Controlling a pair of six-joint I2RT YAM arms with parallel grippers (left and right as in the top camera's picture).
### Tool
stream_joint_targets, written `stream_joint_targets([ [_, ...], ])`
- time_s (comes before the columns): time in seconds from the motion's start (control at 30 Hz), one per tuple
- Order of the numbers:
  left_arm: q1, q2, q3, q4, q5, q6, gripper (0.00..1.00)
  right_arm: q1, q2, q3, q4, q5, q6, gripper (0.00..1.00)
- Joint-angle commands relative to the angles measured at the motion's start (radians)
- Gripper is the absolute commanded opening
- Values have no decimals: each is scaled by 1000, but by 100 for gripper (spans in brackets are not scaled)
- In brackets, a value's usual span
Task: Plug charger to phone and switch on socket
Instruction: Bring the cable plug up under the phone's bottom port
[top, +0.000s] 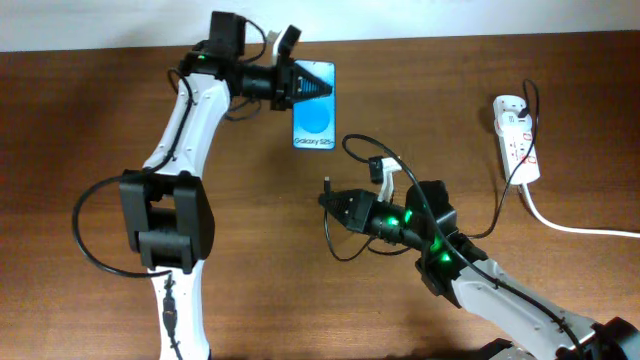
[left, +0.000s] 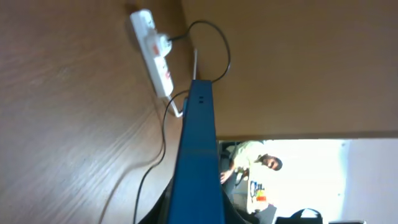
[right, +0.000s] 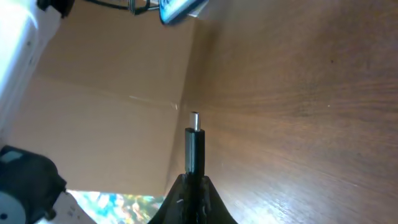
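The phone (top: 314, 112), blue-screened with "Galaxy S25" text, is held at its top end by my left gripper (top: 293, 86), which is shut on it at the table's far middle. In the left wrist view the phone (left: 198, 155) shows edge-on between the jaws. My right gripper (top: 335, 203) is shut on the charger's connector tip (top: 327, 185), below the phone and apart from it. In the right wrist view the tip (right: 194, 142) sticks out from the jaws (right: 194, 180), with the phone's corner (right: 177, 9) far off at the top. The charger's black cable (top: 420, 190) runs to the white socket (top: 516, 135), plug inserted.
The socket's thick white cord (top: 580, 228) trails off the right edge. The socket also shows in the left wrist view (left: 154, 50) with the cable looping by it. A pale wall borders the table's far edge (top: 450, 15).
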Motion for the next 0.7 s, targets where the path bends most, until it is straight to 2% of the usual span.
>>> stream_joint_targets([
  [0.0,-5,-33,9,68,42,-176,0,7,-5,0,88,72,65,4],
  [0.07,-5,-33,8,82,42,-244,0,7,-5,2,151,78,65,4],
  [0.17,-7,-33,9,105,42,-365,0,7,-5,3,158,95,65,4],
  [0.33,-15,-33,8,138,63,-365,0,7,32,55,157,93,49,4],
  [0.47,-16,-33,8,155,92,-362,0,7,136,146,196,-42,10,4],
  [0.67,-16,-33,8,164,148,-328,0,-18,164,180,177,-131,-8,4],
])
